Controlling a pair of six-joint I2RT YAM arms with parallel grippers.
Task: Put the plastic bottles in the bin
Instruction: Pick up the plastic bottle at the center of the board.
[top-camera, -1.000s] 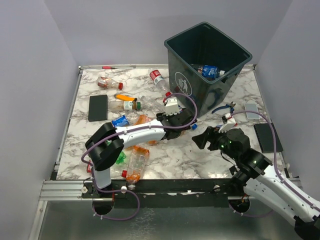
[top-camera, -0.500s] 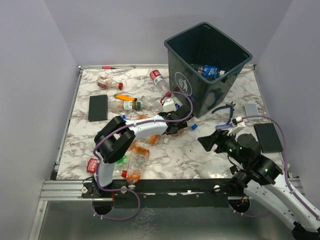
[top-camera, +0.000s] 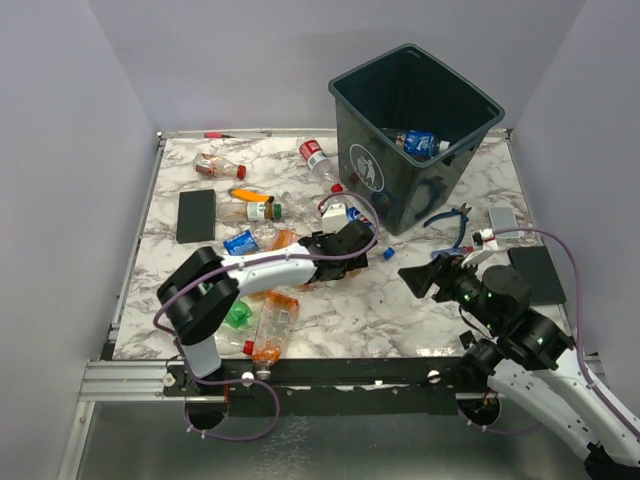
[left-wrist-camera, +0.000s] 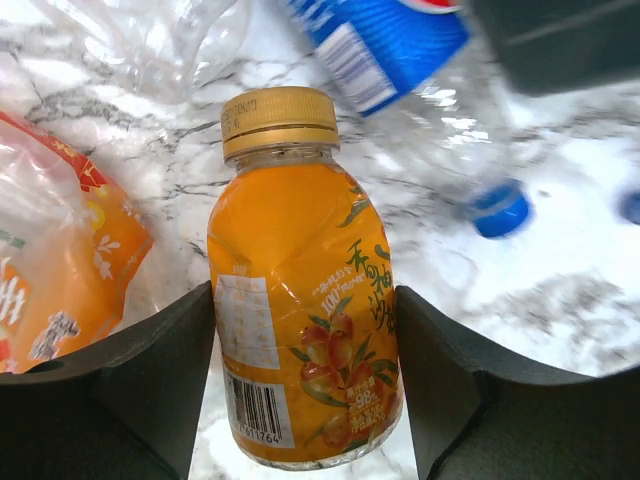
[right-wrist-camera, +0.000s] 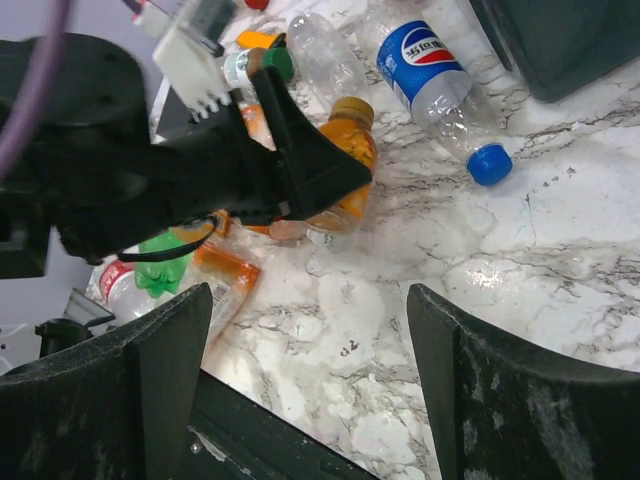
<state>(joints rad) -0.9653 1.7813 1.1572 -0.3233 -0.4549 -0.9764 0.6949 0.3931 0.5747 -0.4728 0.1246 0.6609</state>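
Left claw now astride orange bottle, contact unclear

We see a robotics lab cell: plain pale walls enclose a marble-patterned table from nine to three o'clock, and two robot arms are mounted on a metal frame at six.

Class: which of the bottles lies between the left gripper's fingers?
The orange bottle with the gold cap; the blue-labelled clear bottle lies beyond the left gripper.
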